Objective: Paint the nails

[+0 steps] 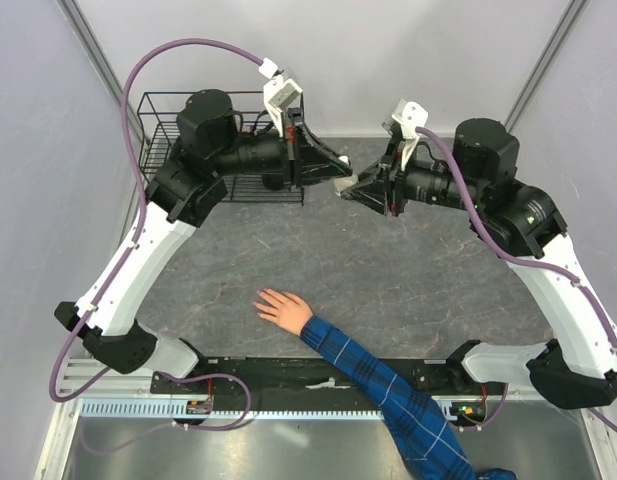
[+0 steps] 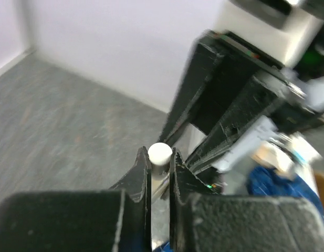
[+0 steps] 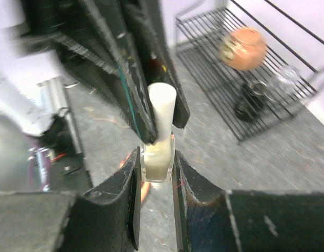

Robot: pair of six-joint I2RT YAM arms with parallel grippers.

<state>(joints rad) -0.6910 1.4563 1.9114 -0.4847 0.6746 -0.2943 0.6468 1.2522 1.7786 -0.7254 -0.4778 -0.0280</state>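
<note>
A bare light-skinned hand (image 1: 284, 308) lies flat on the grey table near the front, its arm in a blue plaid sleeve (image 1: 388, 395). The nails are too small to make out. High above the back of the table my two grippers meet tip to tip on a small clear bottle (image 3: 158, 157) of pale liquid. My right gripper (image 3: 156, 164) is shut on the bottle's glass body. My left gripper (image 2: 159, 157) is shut on its white cap (image 2: 159, 153), which also shows in the right wrist view (image 3: 162, 107). In the top view the left gripper (image 1: 338, 173) and right gripper (image 1: 354, 189) touch.
A black wire rack (image 1: 163, 140) stands at the back left, behind the left arm. In the right wrist view it holds an orange round object (image 3: 243, 48) and dark items (image 3: 250, 101). Pale walls close in the back and both sides.
</note>
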